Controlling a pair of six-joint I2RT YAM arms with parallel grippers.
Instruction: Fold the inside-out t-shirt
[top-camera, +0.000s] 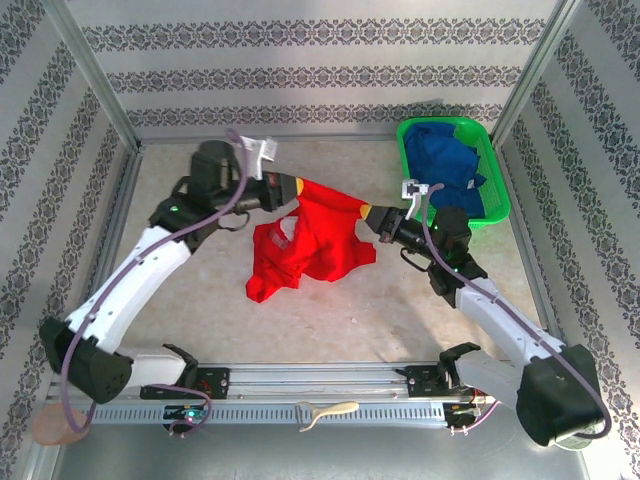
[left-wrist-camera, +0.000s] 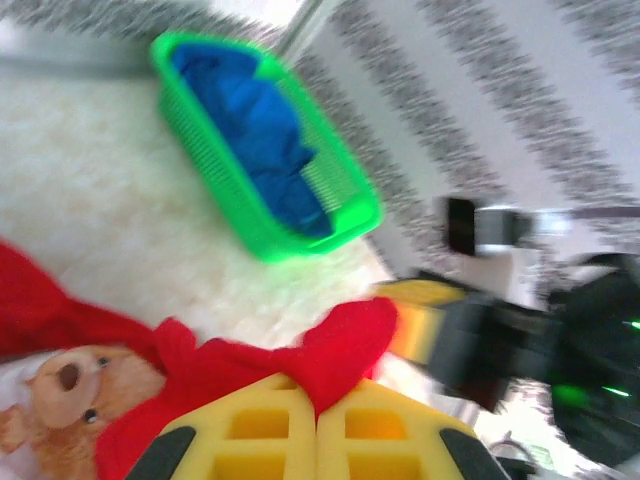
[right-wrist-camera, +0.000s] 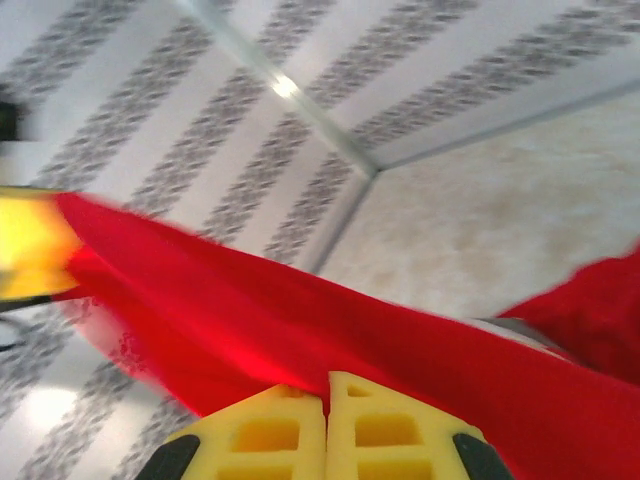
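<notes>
Quick rundown: there's one red t-shirt (top-camera: 310, 245), and it's strung up over the middle of the bench (top-camera: 400, 310) between two grippers. The left gripper (top-camera: 298, 188) has one bit of the top edge and the right gripper (top-camera: 366, 213) has another bit, a little nearer the arm bases. The rest of the shirt droops in a bunchy heap below them. I honestly can't tell if the bottom edge is resting on the bench or just hanging.

From the left wrist cam, the left gripper (left-wrist-camera: 318, 400) has its yellow jaws pressed together with a fold of red cloth pinched between them. One teddy bear print (left-wrist-camera: 65, 395) on a white patch shows on the shirt just to the side. The right wrist cam is the same deal: the right gripper (right-wrist-camera: 327, 400) is clamped tight on the red fabric, which stretches away from it in a taut band.

Off at the far right corner sits one green plastic basket (top-camera: 497, 175) with one blue garment (top-camera: 445, 165) crumpled inside, well apart from the shirt. There's also one pale curved object (top-camera: 325, 412) lying on the rail between the two arm bases.
</notes>
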